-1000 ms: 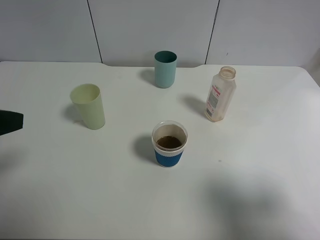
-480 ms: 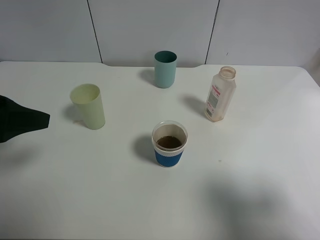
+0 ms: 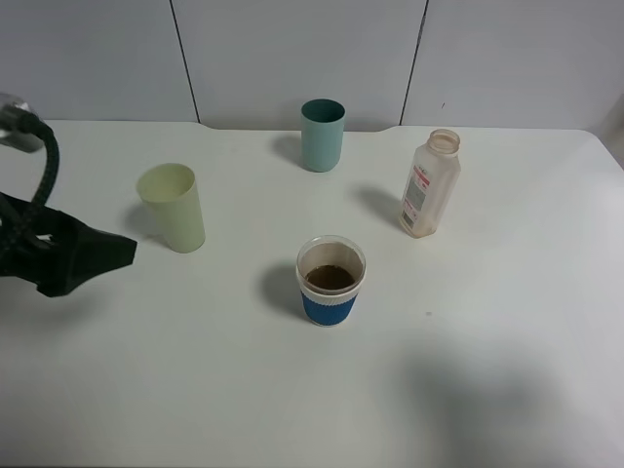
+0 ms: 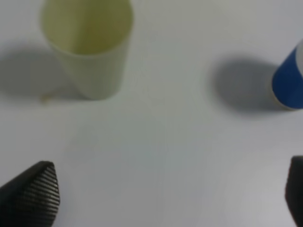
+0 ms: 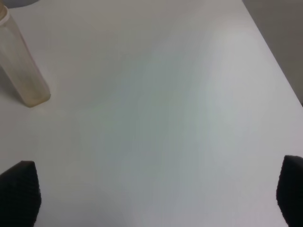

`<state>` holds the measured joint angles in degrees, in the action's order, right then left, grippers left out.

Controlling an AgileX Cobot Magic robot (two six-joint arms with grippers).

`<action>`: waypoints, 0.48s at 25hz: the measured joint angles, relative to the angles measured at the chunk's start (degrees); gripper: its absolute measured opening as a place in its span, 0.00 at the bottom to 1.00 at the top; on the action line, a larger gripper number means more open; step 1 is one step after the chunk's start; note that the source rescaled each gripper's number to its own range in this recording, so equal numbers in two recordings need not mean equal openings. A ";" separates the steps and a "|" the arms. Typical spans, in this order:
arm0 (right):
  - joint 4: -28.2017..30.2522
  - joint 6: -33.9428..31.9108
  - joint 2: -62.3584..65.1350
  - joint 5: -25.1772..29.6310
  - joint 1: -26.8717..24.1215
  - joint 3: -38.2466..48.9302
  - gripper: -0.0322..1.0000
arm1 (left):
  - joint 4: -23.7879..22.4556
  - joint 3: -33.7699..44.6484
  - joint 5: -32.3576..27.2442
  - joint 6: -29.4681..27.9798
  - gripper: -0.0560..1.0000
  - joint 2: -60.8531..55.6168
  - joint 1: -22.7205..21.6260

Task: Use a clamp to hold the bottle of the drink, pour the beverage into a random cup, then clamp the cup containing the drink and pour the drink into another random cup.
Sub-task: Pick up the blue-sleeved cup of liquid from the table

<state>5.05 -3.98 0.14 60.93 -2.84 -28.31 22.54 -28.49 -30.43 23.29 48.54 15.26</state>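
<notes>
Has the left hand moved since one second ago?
Yes. The left hand has come further in from the view's left edge, toward the pale yellow-green tumbler, which has not shifted.

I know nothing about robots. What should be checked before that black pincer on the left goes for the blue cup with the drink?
1. Left pincer open: ok.
2. Blue-sleeved cup upright, brown drink inside: ok.
3. Bare table between pincer and cup: ok.
4. Yellow-green tumbler upright, mouth open to receive: ok.
5. Bottle standing apart from the cup: ok.
6. Tumbler dry inside: cannot tell.
</notes>
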 joint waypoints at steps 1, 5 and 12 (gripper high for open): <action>0.00 0.00 0.00 0.00 0.00 0.00 1.00 | -1.88 2.84 5.31 -5.39 0.90 0.94 4.71; 0.00 0.00 0.00 0.00 0.00 0.00 1.00 | -2.90 7.61 12.79 -11.65 0.90 3.11 11.83; 0.00 0.00 0.00 0.00 0.00 0.00 1.00 | -3.02 12.20 30.43 -14.98 0.90 10.18 23.98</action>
<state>5.05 -3.98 0.14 60.93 -2.84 -28.31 19.51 -16.29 0.00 8.31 58.72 39.24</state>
